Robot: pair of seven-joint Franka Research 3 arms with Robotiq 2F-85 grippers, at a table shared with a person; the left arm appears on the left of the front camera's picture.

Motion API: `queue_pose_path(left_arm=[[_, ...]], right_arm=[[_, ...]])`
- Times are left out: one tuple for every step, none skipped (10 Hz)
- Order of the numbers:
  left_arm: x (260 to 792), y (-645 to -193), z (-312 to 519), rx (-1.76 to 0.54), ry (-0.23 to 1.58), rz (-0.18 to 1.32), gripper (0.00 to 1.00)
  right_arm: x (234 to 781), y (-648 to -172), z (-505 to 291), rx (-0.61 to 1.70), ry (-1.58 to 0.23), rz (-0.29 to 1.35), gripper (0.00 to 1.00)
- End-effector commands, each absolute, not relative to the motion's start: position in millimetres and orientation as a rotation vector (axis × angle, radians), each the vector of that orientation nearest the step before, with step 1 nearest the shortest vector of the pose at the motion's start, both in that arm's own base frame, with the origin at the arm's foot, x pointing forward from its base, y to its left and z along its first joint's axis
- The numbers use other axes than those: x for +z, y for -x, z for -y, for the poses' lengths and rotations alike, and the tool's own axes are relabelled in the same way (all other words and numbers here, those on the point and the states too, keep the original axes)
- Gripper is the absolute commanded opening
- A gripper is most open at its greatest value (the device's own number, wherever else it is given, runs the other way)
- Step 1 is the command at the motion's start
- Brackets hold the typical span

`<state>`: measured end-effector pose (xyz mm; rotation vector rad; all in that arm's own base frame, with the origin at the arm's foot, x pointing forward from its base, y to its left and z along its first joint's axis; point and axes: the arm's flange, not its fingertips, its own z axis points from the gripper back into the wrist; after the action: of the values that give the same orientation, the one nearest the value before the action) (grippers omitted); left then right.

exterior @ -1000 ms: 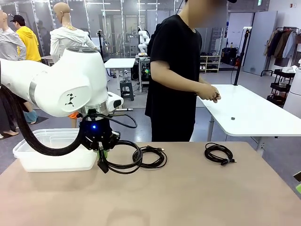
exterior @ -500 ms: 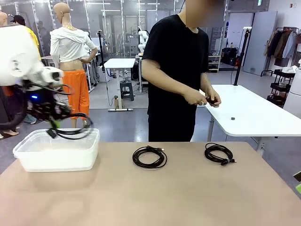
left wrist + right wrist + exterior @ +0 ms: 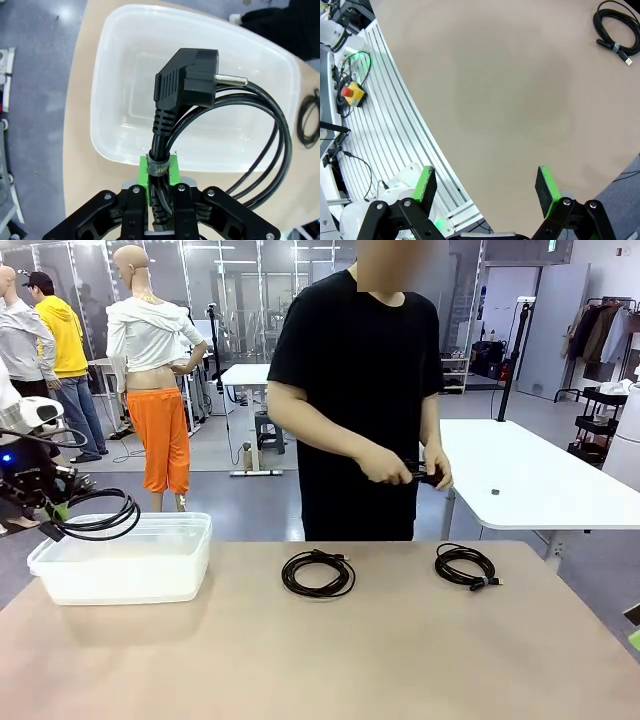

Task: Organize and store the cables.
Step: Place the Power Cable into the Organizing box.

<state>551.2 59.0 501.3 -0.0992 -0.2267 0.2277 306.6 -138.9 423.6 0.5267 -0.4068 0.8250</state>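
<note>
Front: left gripper (image 3: pixel 47 523) is clamped on a power cable coil (image 3: pixel 100 518). Its loops hang to the gripper's right, over the clear plastic bin (image 3: pixel 120 575) just below. A second coil (image 3: pixel 318 573) and third coil (image 3: pixel 467 566) lie on the table (image 3: pixel 400 660), well right of it.

Left wrist: jaws are closed on the coil at its velcro tie (image 3: pixel 157 168). The angled plug (image 3: pixel 187 80) is straight ahead of the fingertips, with the bin beneath.

Right wrist: right gripper (image 3: pixel 486 186) is spread, with nothing between its pads. A USB cable coil (image 3: pixel 615 25) lies far ahead, off to one side.

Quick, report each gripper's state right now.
Left gripper: closed on a coiled black power cable with an angled plug.
Right gripper: open, holding nothing.
</note>
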Motion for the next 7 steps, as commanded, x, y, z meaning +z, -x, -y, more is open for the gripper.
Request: queue_pose_path(left_arm=[[502, -561, -60, 0.281, 0.121, 0.259, 0.18], [500, -562, -62, 0.283, 0.115, 0.250, 0.18], [496, -554, -63, 0.252, 0.104, 0.227, 0.18], [496, -554, -63, 0.252, 0.104, 0.227, 0.18], [496, -554, -63, 0.252, 0.104, 0.227, 0.18], [496, -554, -63, 0.252, 0.104, 0.227, 0.18], [491, -556, -63, 0.262, 0.104, 0.223, 0.18]], right_arm=[[425, -307, 139, 0.818, -0.542, 0.418, 1.00], [425, -307, 139, 0.818, -0.542, 0.418, 1.00], [425, -307, 139, 0.818, -0.542, 0.418, 1.00], [425, -307, 139, 0.818, -0.542, 0.418, 1.00], [425, -307, 139, 0.818, -0.542, 0.418, 1.00], [425, -307, 139, 0.818, -0.542, 0.418, 1.00], [425, -307, 139, 0.818, -0.542, 0.418, 1.00]])
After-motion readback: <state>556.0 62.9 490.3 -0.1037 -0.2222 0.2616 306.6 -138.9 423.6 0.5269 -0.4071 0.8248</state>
